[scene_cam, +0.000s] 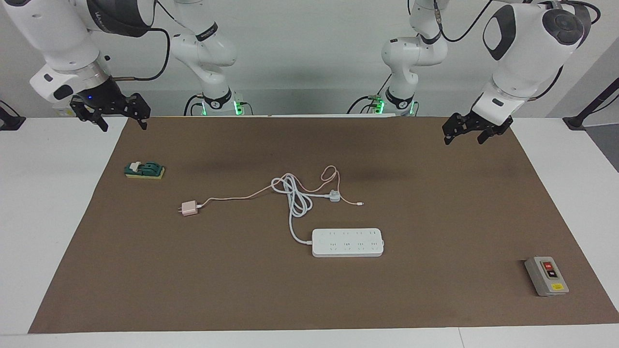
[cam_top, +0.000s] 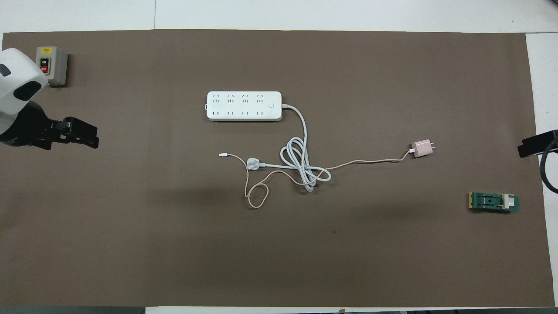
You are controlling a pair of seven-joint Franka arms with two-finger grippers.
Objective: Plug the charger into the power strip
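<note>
**Inspector:** Report the tools.

**Operator:** From my remote station, I see the left tool hanging over the mat, about midway between its long edges, at the left arm's end of the desk. Its jaws stand wide apart with nothing in them. The right tool hangs by the middle of the mat's edge at the right arm's end, likewise spread and empty.

**Inspector:** And the task items?

**Operator:** The power strip lies flat mid-mat, sockets up. The charger rests on its side toward the right arm's end, nearer the robots than the strip and well apart from it. Its pink cable runs across the strip's coiled white cord.

**Inspector:** Anything else?

**Operator:** A grey switch box sits at the corner farthest from the robots, left arm's end; a green block near the right arm's end.
</note>
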